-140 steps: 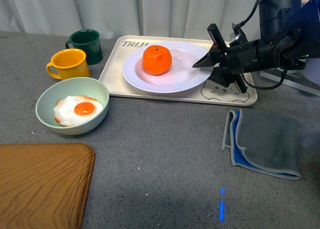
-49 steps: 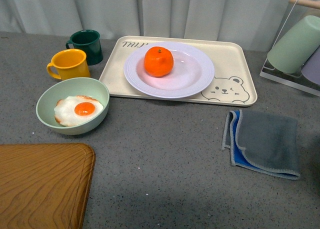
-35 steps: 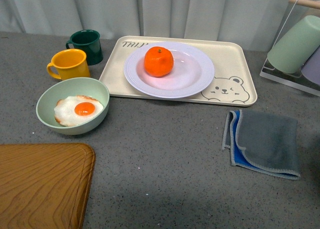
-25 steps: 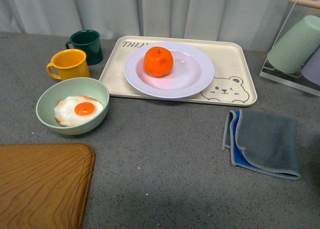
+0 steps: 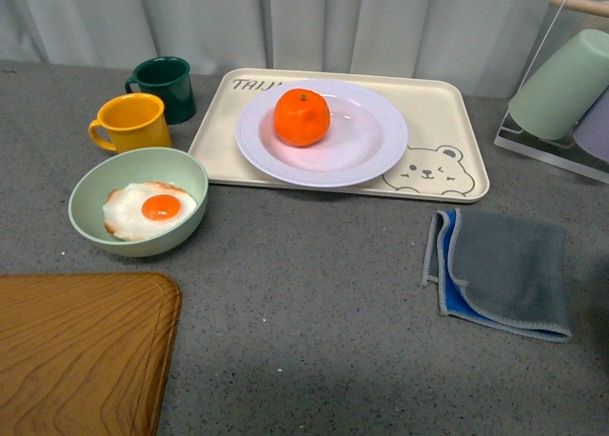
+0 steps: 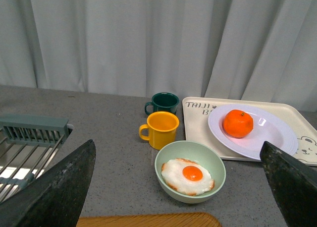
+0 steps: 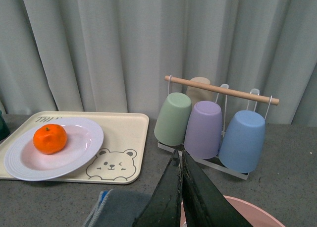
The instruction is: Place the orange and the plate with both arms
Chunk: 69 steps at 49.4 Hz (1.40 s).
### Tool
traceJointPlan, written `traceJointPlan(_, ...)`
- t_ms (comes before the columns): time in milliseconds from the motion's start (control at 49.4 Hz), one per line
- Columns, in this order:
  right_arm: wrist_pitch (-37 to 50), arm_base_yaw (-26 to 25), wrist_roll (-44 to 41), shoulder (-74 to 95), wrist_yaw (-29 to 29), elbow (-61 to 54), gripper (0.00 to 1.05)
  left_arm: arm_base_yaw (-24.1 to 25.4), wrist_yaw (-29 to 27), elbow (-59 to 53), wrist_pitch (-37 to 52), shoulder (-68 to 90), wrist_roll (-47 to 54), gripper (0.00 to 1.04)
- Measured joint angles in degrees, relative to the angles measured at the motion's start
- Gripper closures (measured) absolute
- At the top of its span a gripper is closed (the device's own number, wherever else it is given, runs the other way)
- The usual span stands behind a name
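Only legible text: dark hand-style lettering on the far left corner of the cream tray (image 5: 433, 108). Front view reads "TAIJ", rest hidden behind the plate (image 5: 381, 136); left wrist view reads "TAIJI". A bear face is drawn at the tray's near right corner. No other markings are readable.

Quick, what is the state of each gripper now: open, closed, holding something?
Left gripper: open, jaws wide apart, holding nothing.
Right gripper: closed, fingers pressed together, holding nothing.
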State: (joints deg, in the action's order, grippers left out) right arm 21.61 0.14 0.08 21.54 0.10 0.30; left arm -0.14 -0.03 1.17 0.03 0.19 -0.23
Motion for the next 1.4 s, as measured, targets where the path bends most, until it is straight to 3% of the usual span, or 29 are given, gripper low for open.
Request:
traceJointPlan(587,-12.02,0.0,0.0,-12.15,-0.07,0.0,1.04,0.0,0.0,0.0,0.0,0.0,0.0,0.07)
traceJointPlan(688,-20.74,0.0,-0.02,-18.84,-0.2,0.04,1.04,0.0,0.0,0.0,0.0,0.0,0.0,0.07)
traceJointPlan(951,-21.51,0.0,-0.04,-21.24,-0.2,0.04,1.03,0.0,0.0,0.0,0.0,0.0,0.0,0.07)
traceJointPlan(1295,-21.51,0.0,-0.09,-21.29,-0.2,0.04,0.46,0.0,0.0,0.0,0.0,0.0,0.0,0.07)
traceJointPlan(1396,-21.51,0.0,-0.07,-21.29,-0.2,0.04,0.21,0.0,0.0,0.0,0.0,0.0,0.0,0.07)
